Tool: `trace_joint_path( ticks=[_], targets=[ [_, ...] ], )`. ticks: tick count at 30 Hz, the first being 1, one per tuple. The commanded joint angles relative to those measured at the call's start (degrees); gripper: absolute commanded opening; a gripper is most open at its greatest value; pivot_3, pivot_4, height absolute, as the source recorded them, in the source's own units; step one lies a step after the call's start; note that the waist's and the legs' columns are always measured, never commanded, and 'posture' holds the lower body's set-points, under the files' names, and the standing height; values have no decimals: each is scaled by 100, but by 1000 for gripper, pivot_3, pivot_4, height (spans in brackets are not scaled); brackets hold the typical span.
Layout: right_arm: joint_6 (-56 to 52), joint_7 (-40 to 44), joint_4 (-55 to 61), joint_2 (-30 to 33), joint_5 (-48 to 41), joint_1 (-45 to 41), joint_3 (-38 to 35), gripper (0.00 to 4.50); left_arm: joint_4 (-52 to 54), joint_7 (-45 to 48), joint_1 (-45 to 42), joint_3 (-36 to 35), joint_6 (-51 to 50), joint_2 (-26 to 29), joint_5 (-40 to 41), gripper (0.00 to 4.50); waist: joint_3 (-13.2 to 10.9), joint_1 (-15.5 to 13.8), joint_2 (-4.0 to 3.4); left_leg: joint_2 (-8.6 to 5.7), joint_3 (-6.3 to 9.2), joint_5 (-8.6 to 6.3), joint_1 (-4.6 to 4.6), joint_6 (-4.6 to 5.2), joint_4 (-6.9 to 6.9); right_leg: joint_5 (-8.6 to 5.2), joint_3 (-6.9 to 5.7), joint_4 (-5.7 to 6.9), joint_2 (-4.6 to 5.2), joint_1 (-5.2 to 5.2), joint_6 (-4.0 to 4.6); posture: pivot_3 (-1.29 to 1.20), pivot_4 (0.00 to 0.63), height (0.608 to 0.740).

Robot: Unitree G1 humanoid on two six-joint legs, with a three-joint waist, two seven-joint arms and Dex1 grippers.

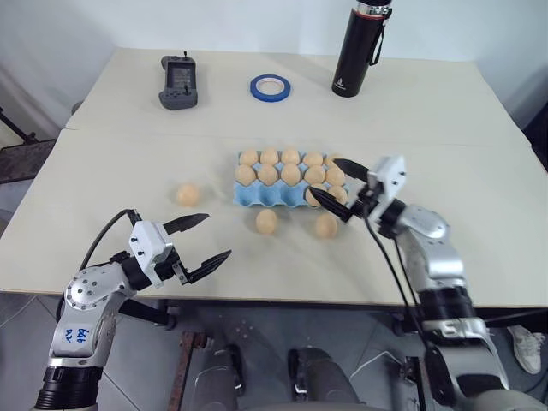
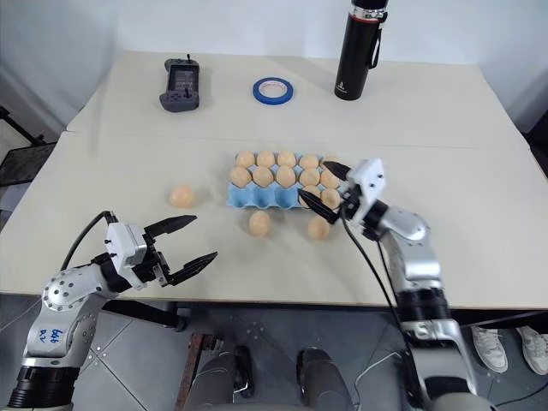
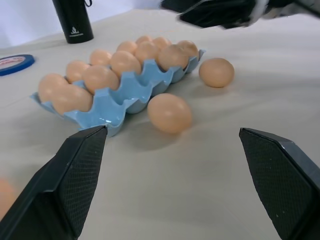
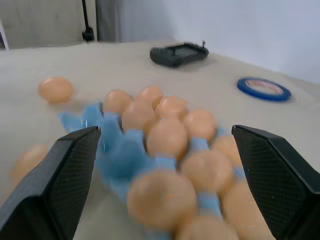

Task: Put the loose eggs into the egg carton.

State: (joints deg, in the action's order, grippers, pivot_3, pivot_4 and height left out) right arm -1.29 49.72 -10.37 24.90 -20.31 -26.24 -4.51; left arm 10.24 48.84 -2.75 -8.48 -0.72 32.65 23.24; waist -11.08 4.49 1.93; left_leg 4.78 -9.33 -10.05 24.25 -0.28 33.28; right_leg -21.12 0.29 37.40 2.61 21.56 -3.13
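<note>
Egg carton [image 1: 248,195]: light-blue tray near the middle of the table [image 1: 111,120], most cups filled with tan eggs; the near row's left cups show bare blue.
Loose eggs: three lie on the table outside the carton. One [image 1: 187,194] sits well to the carton's left; one [image 1: 266,222] lies just in front of its near edge; one [image 1: 325,225] lies in front of its near right corner.
Right gripper [image 1: 336,178]: over the carton's right end, fingers spread wide, nothing between them.
Left gripper [image 1: 208,237]: in front of the carton and to its left, above the table's near edge, fingers wide apart and empty.
Behind the carton: a blue tape ring [image 1: 270,86], a black flask [image 1: 360,49], a dark handheld controller [image 1: 179,82].
</note>
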Motion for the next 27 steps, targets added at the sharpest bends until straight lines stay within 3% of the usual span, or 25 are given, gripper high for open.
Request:
trace_joint_path(
  ticks=[1,7,13,16,21,27],
  targets=[
    [-99,205,605,510,-262,534,-484,4414,-50,68,-79,-19,51,48,-12,4500,0,3,0,0,0,0,0,0,0,0,0,-1,0,0,0,0,150,740],
    [55,463,1336,1224,-238,2140,-1004,4414,-348,375,-295,218,60,-7,-9,4500,0,23,0,2,5,0,-4,0,-2,-3,0,-2,-6,-1,5,0,150,740],
    [408,172,1470,957,-198,2846,-1137,4414,-564,693,-532,433,84,-92,83,4500,1,56,-1,5,5,2,-9,0,14,1,4,3,-15,-7,-2,0,150,740],
    [348,81,1663,842,-230,2831,-969,4414,-624,828,-606,452,185,-106,93,4500,1,35,-1,4,11,3,-9,-1,21,3,2,4,-13,-10,-3,0,150,740],
    [-641,-218,2259,704,-476,2441,-480,4414,-618,919,-576,326,222,-29,114,4500,1,42,-1,3,9,3,-8,-2,14,3,3,4,-10,-8,-3,0,150,740],
    [-1257,-687,2205,451,-62,1853,173,4414,-489,892,-312,162,244,71,104,4500,1,22,-1,3,14,1,-4,-6,-2,-4,-2,0,-9,-2,8,0,150,740]
  ],
)
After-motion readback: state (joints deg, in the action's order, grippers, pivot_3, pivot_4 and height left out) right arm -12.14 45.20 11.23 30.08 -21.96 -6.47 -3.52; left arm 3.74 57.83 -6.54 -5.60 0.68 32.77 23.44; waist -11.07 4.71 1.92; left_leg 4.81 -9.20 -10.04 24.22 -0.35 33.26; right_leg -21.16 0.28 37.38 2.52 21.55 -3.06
